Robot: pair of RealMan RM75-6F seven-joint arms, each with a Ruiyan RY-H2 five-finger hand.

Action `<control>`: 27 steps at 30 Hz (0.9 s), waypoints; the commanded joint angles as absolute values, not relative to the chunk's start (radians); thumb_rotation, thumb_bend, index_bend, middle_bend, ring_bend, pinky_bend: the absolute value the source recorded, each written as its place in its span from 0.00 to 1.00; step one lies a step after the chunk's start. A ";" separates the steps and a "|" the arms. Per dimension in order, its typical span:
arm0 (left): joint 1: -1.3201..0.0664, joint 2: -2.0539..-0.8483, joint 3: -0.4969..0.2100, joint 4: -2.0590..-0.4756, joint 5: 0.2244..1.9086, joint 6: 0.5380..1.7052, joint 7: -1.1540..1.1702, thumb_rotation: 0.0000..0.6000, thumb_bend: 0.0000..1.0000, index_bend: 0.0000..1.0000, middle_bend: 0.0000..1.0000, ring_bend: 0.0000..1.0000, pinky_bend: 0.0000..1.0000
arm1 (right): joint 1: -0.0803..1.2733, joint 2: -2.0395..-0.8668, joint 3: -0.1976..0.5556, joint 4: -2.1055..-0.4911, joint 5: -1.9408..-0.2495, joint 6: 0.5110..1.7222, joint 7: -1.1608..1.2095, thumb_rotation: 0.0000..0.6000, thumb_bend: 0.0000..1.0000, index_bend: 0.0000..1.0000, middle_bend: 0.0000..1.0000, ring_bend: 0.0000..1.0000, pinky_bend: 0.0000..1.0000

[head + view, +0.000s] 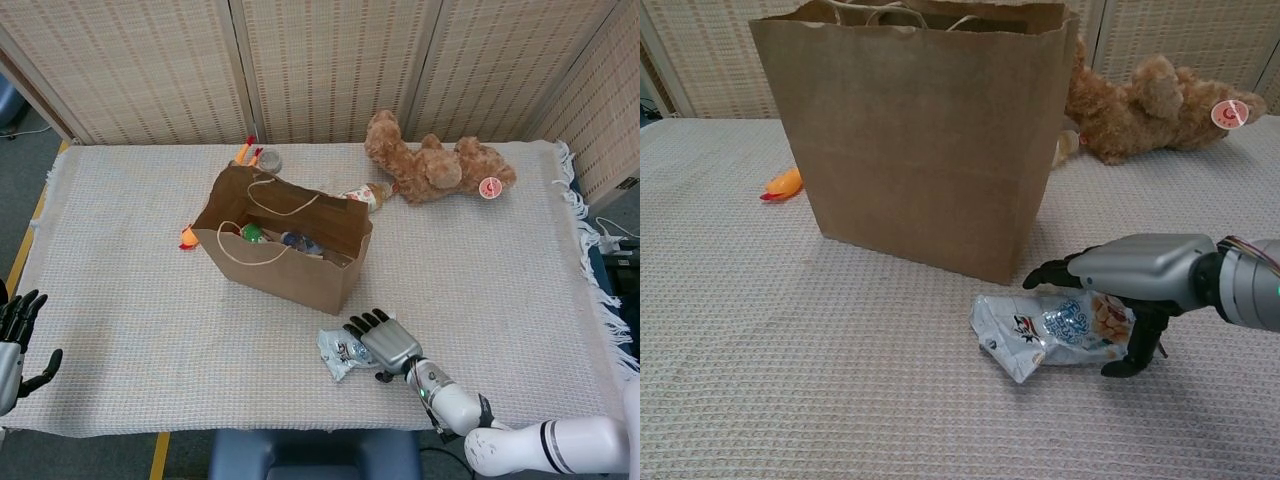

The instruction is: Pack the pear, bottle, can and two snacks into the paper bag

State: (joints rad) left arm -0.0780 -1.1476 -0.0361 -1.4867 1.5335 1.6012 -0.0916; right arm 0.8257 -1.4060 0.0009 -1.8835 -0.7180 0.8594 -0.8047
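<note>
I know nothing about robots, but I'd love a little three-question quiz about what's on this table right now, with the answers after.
1. True or false: the snack packet already lies inside the paper bag.
2. Which hand reaches over the snack packet: A, the left hand, or B, the right hand?
3. Fill in: the soft toy lying at the far side of the table, behind the bag, is a teddy ____.

Key:
1. False. It lies on the cloth in front of the bag.
2. B. The left hand waits at the table's near left edge, holding nothing.
3. Bear.
</note>
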 commanded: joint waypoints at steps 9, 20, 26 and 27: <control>-0.075 -1.144 -0.031 -1.493 1.556 1.600 -0.095 1.00 0.38 0.02 0.00 0.00 0.08 | 0.859 -1.431 -0.059 -1.870 -0.667 0.941 -0.835 1.00 0.45 0.59 0.44 0.47 0.57; -0.072 -1.144 -0.032 -1.495 1.561 1.593 -0.089 1.00 0.39 0.02 0.00 0.00 0.08 | 0.772 -1.272 0.001 -1.990 -0.934 0.981 -0.539 1.00 0.47 0.64 0.48 0.51 0.59; -0.074 -1.147 -0.033 -1.494 1.562 1.588 -0.082 1.00 0.39 0.02 0.00 0.00 0.08 | 0.701 -1.125 0.095 -2.108 -1.168 1.053 -0.270 1.00 0.47 0.64 0.48 0.51 0.59; -0.074 -1.148 -0.034 -1.494 1.562 1.587 -0.081 1.00 0.39 0.02 0.00 0.00 0.08 | 0.693 -1.106 0.110 -2.122 -1.199 1.067 -0.239 1.00 0.47 0.64 0.48 0.51 0.59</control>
